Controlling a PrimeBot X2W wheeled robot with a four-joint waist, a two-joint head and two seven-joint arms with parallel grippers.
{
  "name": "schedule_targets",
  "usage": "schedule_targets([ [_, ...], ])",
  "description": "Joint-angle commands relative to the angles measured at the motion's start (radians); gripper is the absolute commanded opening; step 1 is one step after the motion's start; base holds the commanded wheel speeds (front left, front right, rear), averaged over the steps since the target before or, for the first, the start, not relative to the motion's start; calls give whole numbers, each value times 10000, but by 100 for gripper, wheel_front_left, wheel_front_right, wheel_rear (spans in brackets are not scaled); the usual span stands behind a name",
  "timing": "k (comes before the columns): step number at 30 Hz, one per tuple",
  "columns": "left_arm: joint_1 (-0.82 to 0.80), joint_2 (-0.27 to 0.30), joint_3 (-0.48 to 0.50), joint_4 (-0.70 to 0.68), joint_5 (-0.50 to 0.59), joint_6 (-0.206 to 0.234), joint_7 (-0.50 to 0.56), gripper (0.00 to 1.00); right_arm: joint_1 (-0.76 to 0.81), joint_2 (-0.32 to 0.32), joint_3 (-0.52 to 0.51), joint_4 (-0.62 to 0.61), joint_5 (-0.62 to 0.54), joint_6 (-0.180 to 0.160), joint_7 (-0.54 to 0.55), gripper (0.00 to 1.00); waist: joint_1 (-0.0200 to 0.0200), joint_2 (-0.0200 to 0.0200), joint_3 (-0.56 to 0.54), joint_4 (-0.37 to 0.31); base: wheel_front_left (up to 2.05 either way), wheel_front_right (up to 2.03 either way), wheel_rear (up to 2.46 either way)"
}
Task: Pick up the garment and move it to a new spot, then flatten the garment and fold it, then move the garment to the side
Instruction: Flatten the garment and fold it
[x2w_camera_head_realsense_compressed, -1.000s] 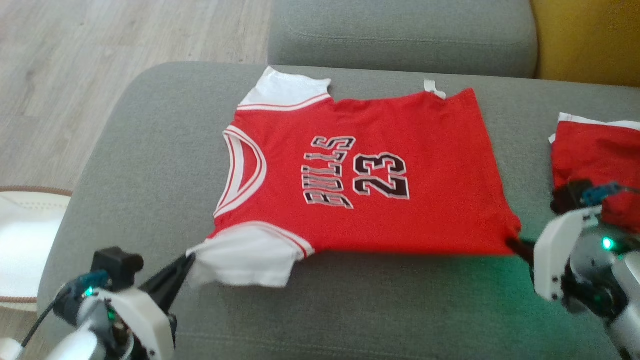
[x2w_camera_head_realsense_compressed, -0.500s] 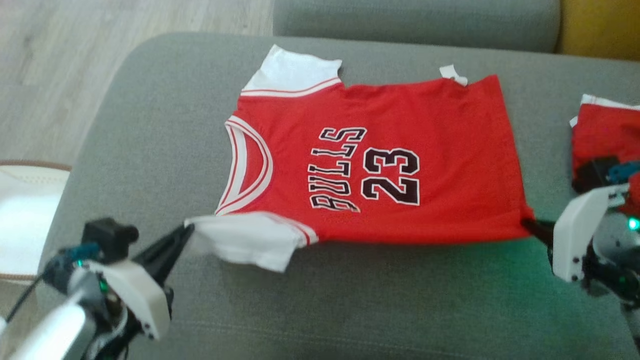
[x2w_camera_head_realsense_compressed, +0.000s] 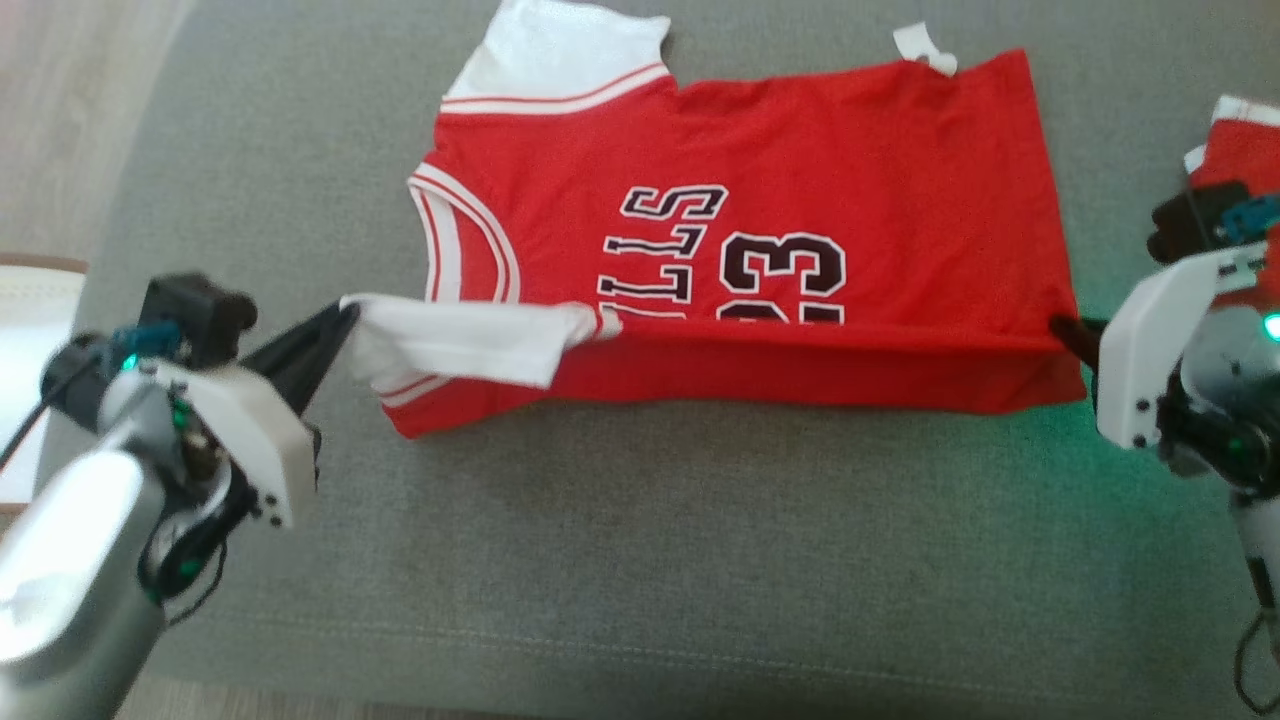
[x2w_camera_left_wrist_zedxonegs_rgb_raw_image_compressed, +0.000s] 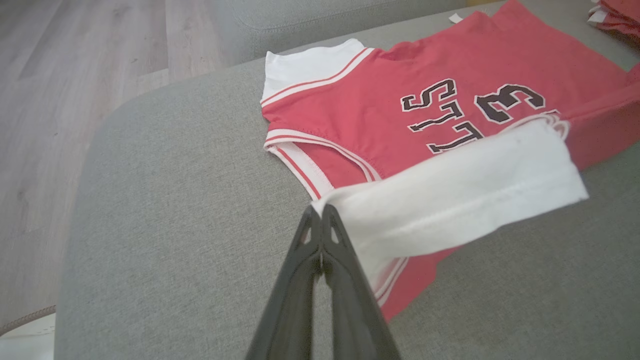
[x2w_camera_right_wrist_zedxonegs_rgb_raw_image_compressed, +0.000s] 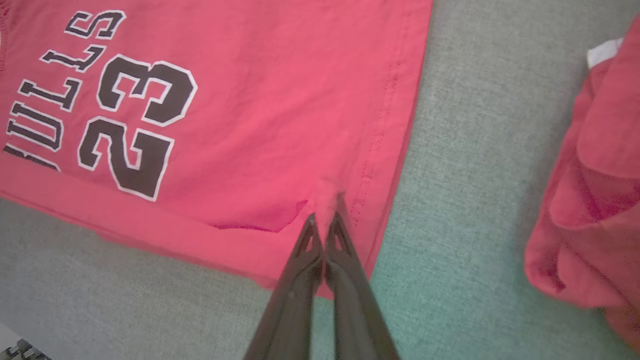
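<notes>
The garment is a red jersey with white sleeves and black "BULLS 23" lettering, lying on a grey sofa cushion. Its near long edge is lifted and carried over the lower part of the lettering. My left gripper is shut on the near white sleeve, which hangs stretched above the cushion. My right gripper is shut on the garment's near hem corner. The far white sleeve lies flat.
A second red garment lies bunched at the cushion's right end, close to my right arm. Wooden floor lies beyond the cushion's left end, and a white object stands beside it. Bare cushion extends in front of the jersey.
Both grippers have lifted the jersey's near edge and carried it away from me, over the lower lettering. The head camera has tilted down, so the whole scene has shifted up in view.
</notes>
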Motion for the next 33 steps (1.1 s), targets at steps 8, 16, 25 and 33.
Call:
schedule_targets([
  [8,-1708,153,-210,1079,235,-110,-142,0,-1073,-96,651,439,-455,39,-483,0,-1,0,667,-244,0,0,0],
  [16,-2641,-293,-355,2661,806,466,-1392,100,-1728,137,947,1015,-913,39,-2330,100,-1,0,817,-373,0,0,0],
  [25,-2594,-1411,1032,3357,363,1942,-3785,100,-1437,713,244,966,-922,39,-6246,100,-1,0,220,-488,0,0,0],
  [33,-335,-3041,3837,554,914,2804,-3898,100,-73,1368,-319,466,-2198,39,-9602,100,-1,0,-702,-652,0,0,0],
])
